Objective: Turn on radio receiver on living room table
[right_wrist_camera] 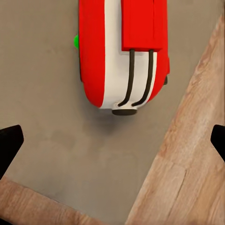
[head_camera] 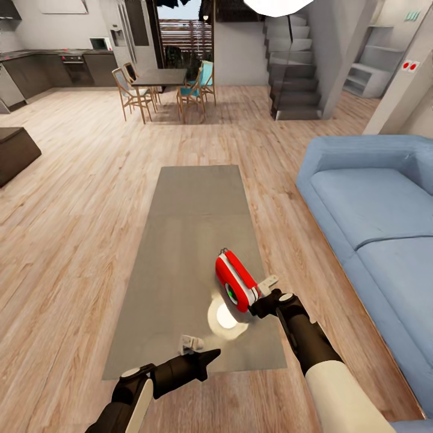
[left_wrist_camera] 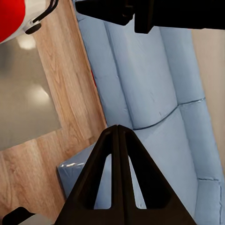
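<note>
The red radio receiver [head_camera: 236, 281] with white sides stands on the near right part of the long grey table [head_camera: 192, 216]. A green spot shows on its round dial. My right gripper [head_camera: 265, 294] hovers open just beside the radio's near right end. In the right wrist view the radio [right_wrist_camera: 119, 51] and its thin wire handle [right_wrist_camera: 136, 79] lie ahead of the spread fingertips [right_wrist_camera: 9, 145]. My left gripper [head_camera: 210, 356] is shut over the table's near edge, pointing right. The left wrist view has its closed fingers [left_wrist_camera: 119, 178] in front and the radio [left_wrist_camera: 11, 18] at a corner.
A long blue sofa [head_camera: 373, 216] runs along the table's right side, with a strip of wood floor between. A dark cabinet [head_camera: 15, 153] stands at the left. Far back are a dining table with chairs [head_camera: 162, 81] and stairs [head_camera: 294, 66].
</note>
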You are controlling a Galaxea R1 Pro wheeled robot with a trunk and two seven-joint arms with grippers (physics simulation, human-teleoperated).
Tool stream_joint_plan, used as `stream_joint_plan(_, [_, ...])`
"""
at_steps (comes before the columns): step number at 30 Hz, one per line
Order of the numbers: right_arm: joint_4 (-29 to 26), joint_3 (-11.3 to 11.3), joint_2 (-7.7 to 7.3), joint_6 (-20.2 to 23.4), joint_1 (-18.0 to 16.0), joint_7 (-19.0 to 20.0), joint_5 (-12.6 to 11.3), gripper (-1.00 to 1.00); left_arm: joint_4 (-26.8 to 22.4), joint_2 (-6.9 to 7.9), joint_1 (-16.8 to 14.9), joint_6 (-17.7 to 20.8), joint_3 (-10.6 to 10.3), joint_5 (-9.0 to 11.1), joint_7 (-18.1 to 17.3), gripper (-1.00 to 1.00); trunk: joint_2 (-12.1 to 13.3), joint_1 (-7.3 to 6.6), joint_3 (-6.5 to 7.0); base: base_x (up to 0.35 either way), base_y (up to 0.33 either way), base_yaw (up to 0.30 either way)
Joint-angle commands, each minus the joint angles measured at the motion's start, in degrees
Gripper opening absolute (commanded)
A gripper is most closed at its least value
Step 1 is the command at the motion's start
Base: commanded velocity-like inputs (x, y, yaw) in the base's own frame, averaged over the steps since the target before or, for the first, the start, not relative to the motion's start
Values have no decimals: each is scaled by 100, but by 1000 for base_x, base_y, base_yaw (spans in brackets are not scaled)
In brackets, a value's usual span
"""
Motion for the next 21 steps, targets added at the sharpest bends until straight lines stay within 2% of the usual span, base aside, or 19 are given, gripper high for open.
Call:
stream_joint_plan(1, [0, 0, 0, 0, 0, -11, 0, 100, 0, 0, 0, -4, 1, -4, 0, -100, 0, 0, 9, 0, 0, 0])
stream_joint_plan(13, [0, -1, -1, 8, 6, -22, 0, 100, -215, 6, 0, -8, -14, -15, 18, -100, 0, 0, 118, 0, 0, 0])
stream_joint_plan(21, [6, -14, -58, 40, 30, -25, -4, 100, -221, 26, 0, -8, -6, -42, 19, -100, 0, 0, 190, 0, 0, 0])
